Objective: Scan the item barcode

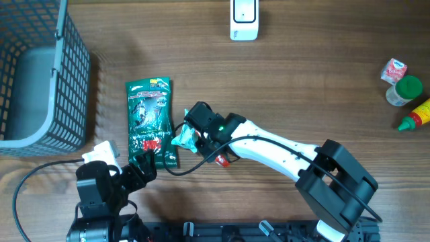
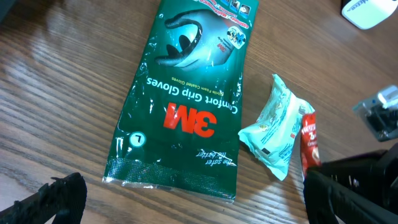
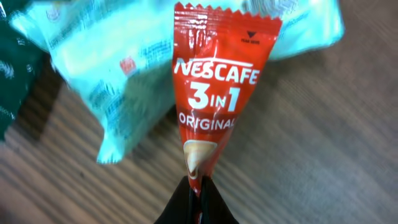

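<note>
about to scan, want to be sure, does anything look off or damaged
Nothing spilled or torn. One oddity: the right gripper is shut on the middle of the red coffee sachet, which is pinched narrow there, close beside the pale blue packet.

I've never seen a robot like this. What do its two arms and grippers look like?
The right arm is a white tube between chunky black joint blocks, with a thin black cable and a small green light near its wrist. The right gripper has slim black fingers. The left arm and left gripper are black, with one white block.
</note>
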Tool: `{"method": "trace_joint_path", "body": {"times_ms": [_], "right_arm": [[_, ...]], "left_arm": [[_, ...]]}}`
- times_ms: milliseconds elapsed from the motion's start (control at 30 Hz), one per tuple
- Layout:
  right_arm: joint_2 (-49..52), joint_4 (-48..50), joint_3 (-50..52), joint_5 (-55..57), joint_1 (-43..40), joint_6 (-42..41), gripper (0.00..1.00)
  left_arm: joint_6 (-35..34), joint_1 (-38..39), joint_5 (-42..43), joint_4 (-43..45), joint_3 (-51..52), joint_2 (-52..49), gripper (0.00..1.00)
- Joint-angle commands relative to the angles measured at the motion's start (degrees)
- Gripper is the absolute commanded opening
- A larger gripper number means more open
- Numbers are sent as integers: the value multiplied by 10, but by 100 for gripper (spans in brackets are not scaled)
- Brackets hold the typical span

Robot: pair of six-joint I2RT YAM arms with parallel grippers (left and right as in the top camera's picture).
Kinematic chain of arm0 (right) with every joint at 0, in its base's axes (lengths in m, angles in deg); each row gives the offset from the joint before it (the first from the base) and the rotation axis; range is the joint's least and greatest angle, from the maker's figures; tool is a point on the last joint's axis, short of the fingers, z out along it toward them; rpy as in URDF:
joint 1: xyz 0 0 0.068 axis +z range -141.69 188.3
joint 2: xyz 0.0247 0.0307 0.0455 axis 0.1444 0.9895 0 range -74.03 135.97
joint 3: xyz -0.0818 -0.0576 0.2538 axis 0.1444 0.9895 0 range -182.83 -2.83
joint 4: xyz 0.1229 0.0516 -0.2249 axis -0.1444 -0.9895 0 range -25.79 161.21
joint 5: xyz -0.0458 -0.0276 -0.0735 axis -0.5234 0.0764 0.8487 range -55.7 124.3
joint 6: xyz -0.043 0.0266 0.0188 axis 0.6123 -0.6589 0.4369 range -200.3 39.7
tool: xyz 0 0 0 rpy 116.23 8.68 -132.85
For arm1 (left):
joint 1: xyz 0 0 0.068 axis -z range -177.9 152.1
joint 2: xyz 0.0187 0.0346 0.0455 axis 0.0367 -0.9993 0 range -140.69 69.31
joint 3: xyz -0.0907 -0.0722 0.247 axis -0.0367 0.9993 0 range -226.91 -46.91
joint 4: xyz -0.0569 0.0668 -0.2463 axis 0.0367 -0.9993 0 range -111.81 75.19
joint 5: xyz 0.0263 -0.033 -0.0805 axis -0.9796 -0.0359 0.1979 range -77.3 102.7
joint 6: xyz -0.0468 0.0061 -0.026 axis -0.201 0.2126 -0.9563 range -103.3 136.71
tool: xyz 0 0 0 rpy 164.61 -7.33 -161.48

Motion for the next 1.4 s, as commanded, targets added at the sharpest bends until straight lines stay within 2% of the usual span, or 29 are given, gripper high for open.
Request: {"method": "trace_joint_path", "body": {"times_ms": [0,100,167,367,400,433,500,733,767,800,867,1033,1133,1233,1367], "right_arm": [[-9,20,-9,28,0,33,4],[-9,33,-14,31,0,65,4],[-5,33,-12,30,0,143,4],[-5,57,12,33,0,282,4],[-5,58,12,32,0,302,9],[-5,59,12,32,0,300,20],[-5,59,12,27,0,295,27],[1,57,13,58,-2,285,24],[1,59,13,75,-1,281,28],[1,62,12,93,0,263,38],[1,68,11,136,0,214,47],[-6,52,10,155,8,118,55],[-19,43,10,143,22,97,63],[-32,35,10,143,42,36,73],[-25,22,11,146,53,-40,75]], "left_arm": [[7,-4,-5,1,4,3,100],[7,-4,-5,1,4,3,100],[7,-4,-5,1,4,3,100],[7,-4,-5,1,4,3,100],[7,-4,-5,1,4,3,100],[7,-4,-5,1,4,3,100],[7,-4,-5,1,4,3,100],[7,-4,-5,1,4,3,100],[7,-4,-5,1,4,3,100],[7,-4,-5,1,4,3,100],[7,-4,-5,1,4,3,100],[7,-4,-5,1,4,3,100],[7,-4,-5,1,4,3,100],[7,-4,-5,1,4,3,100],[7,-4,-5,1,4,3,100]]}}
